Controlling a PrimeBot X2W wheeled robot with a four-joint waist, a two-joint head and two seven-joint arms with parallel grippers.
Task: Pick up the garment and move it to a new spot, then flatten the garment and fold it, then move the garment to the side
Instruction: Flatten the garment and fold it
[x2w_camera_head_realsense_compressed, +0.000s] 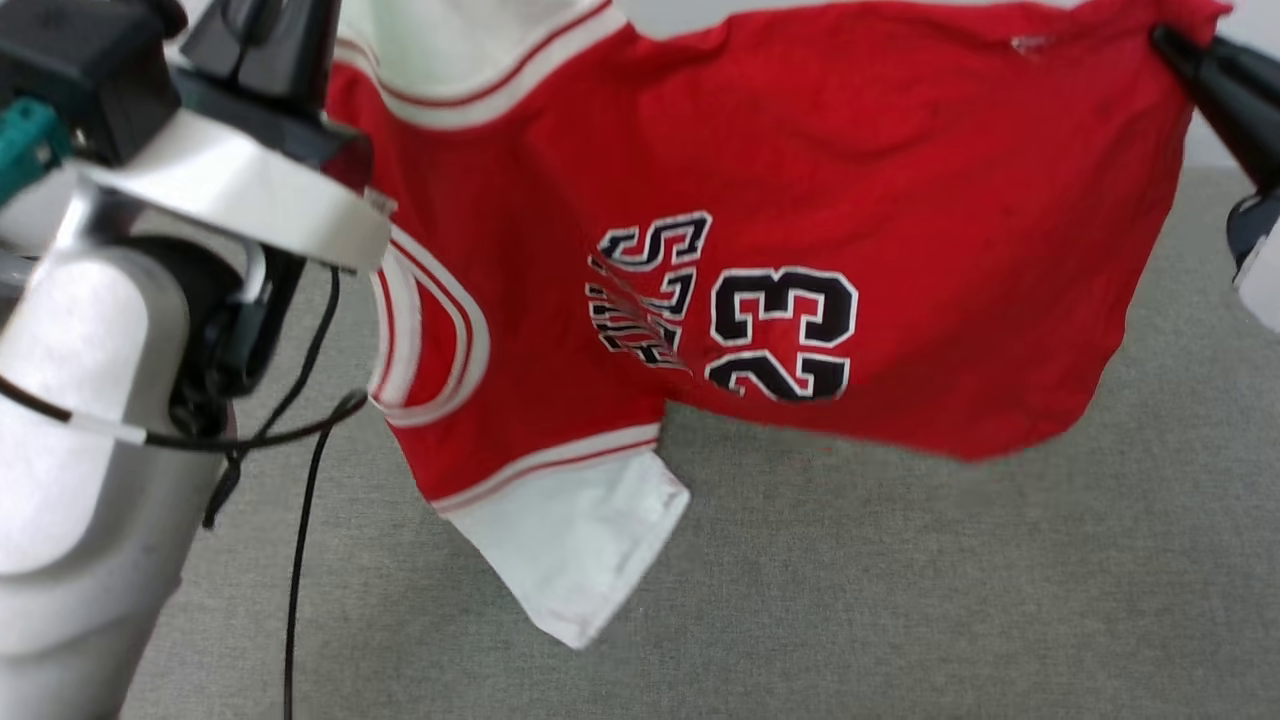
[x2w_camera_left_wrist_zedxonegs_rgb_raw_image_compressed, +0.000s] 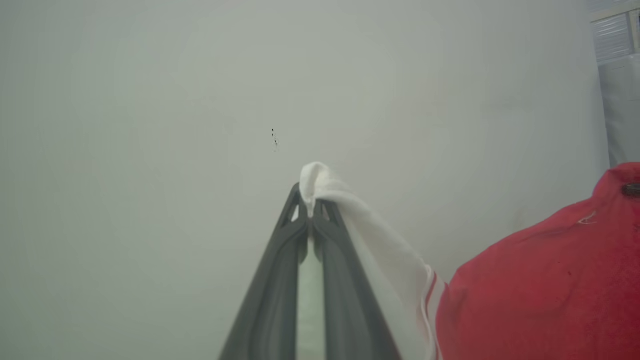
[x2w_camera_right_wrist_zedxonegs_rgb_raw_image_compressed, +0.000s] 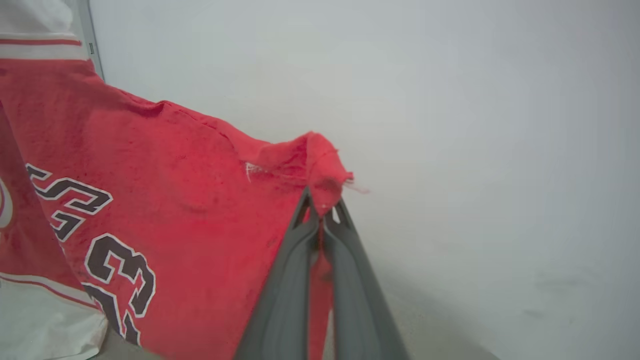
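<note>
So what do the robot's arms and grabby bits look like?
The left arm is a fat, shiny silver-white tube with thin black cables dangling off it and a teal bit. Both jaws are long, dark grey and pointy.

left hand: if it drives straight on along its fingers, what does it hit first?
The left hand is shut on the shirt at its white sleeve. Past that the way looks free up to a pale wall; how far off is unclear.
</note>
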